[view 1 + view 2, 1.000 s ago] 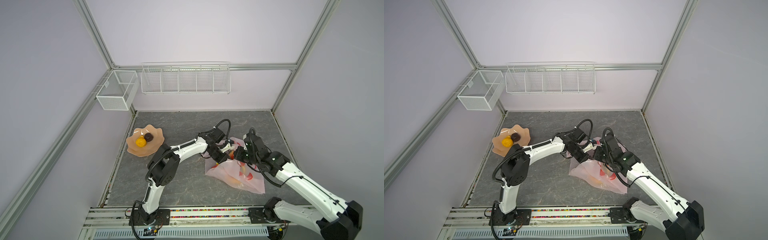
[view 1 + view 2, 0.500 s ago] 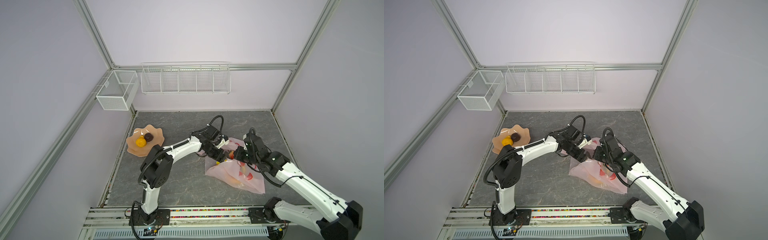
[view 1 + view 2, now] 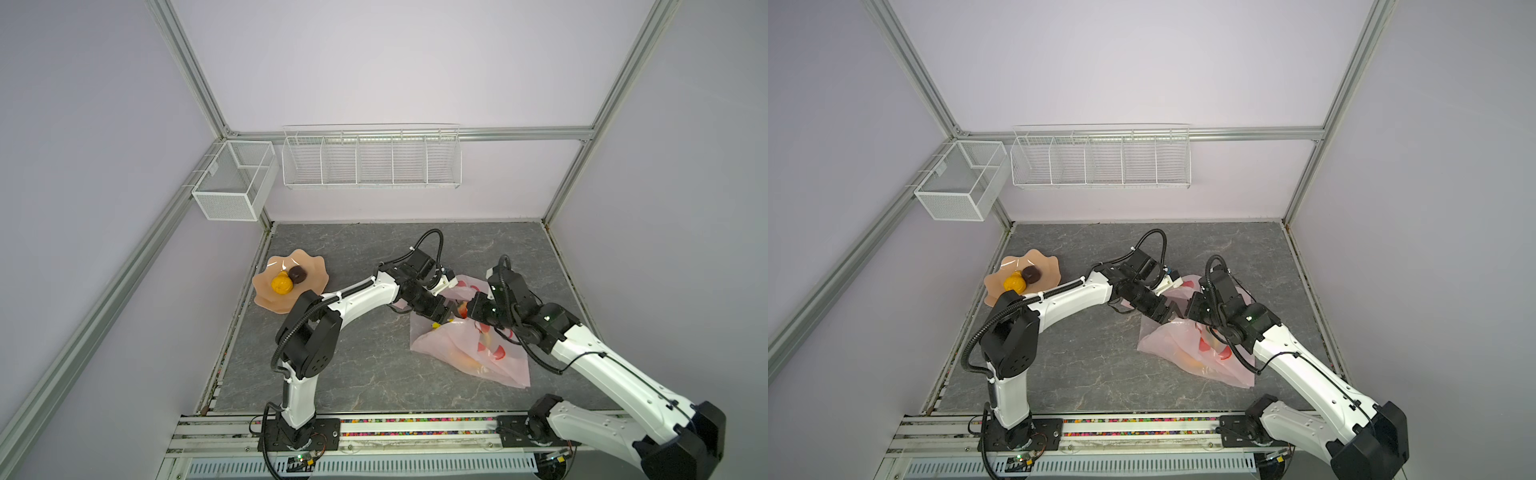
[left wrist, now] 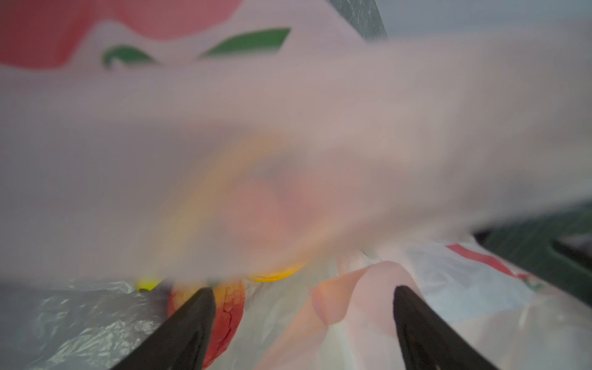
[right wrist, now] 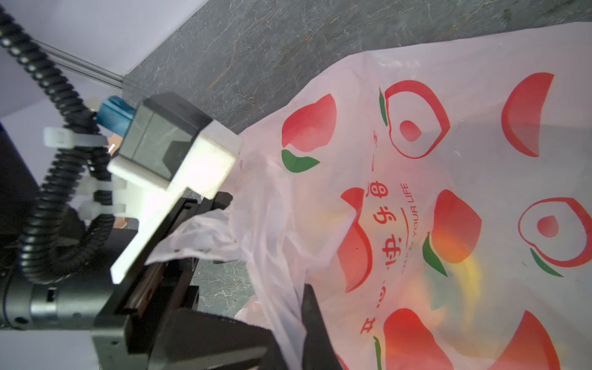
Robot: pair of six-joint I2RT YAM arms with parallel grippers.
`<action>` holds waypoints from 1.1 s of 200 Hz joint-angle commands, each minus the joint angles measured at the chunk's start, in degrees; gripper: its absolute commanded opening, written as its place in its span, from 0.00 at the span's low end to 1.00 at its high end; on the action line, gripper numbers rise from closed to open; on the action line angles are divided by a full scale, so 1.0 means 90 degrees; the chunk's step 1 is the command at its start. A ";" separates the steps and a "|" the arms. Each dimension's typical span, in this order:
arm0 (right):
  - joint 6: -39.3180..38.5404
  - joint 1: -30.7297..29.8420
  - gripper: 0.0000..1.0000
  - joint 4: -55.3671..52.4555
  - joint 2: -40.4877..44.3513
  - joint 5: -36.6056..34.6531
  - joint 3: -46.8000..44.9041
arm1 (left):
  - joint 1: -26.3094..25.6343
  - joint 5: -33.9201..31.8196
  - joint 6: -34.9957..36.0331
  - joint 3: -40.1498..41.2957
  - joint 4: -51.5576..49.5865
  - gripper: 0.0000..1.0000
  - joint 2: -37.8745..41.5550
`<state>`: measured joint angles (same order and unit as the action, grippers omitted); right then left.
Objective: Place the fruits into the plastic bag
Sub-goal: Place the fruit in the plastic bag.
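Left pincer (image 4: 302, 290) stands wide open at the mouth of the pale pink translucent plastic bag (image 3: 505, 368) and holds nothing. In the left wrist view its two black fingers (image 4: 192, 320) are spread well apart, a loose fold of pink film lies between them, and a red-and-yellow toy fruit (image 4: 229, 309) sits just beside one finger, partly behind it, on the crumpled film inside the bag. Farther in, a yellow fruit (image 4: 275, 276) peeks from under the blurred upper layer of the bag, which fills most of that view; what kind of fruit it is I cannot tell. The right pincer (image 5: 288, 315) is closed tight on the bag's rim, with a bunched strip of film pinched between its jaws. In both top views the two pincers are close together at the bag's open end. The rest of the bag, printed with red fruit pictures and small text, lies on the grey marbled bench (image 3: 365, 374) toward the right arm's base, and orange and yellow shapes show dimly through it. Well apart from the bag, on the left arm's side near the wall, a peach-coloured wavy-edged dish (image 3: 314, 279) carries a round orange toy fruit (image 3: 281, 284) and a dark brown piece (image 3: 297, 273), just beside each other.
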<state>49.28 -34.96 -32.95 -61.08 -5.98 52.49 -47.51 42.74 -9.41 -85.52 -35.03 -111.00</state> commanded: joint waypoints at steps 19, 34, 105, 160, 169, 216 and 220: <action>0.0013 -0.0008 0.06 0.0150 -0.0069 0.0011 -0.0022 | 0.0180 -0.0167 -0.0180 0.0153 0.0012 0.88 0.0353; 0.0003 -0.0003 0.06 0.0147 -0.0054 0.0000 -0.0027 | 0.0346 -0.0392 -0.0326 0.0297 0.0144 0.88 0.0527; -0.0016 -0.0003 0.06 0.0166 -0.0081 0.0019 -0.0036 | 0.0930 -0.1425 -0.0589 0.0834 0.0278 0.88 0.1332; -0.0045 -0.0010 0.06 0.0154 -0.0088 0.0031 -0.0013 | 0.1594 -0.2086 -0.0527 0.1006 -0.0135 0.86 0.1879; -0.0050 -0.0002 0.06 0.0147 -0.0077 0.0012 -0.0012 | 0.1736 -0.2422 -0.0562 0.1018 -0.0290 0.85 0.1955; -0.0042 -0.0005 0.06 0.0136 -0.0058 -0.0010 -0.0041 | 0.2929 -0.4588 -0.1156 0.1224 -0.1045 0.83 0.2388; -0.0045 -0.0002 0.06 0.0138 -0.0058 -0.0001 -0.0041 | 0.3032 -0.4729 -0.1152 0.1212 -0.1131 0.83 0.2397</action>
<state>49.25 -34.96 -32.51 -61.10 -5.98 52.49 -24.67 13.96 -16.36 -74.91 -38.98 -91.33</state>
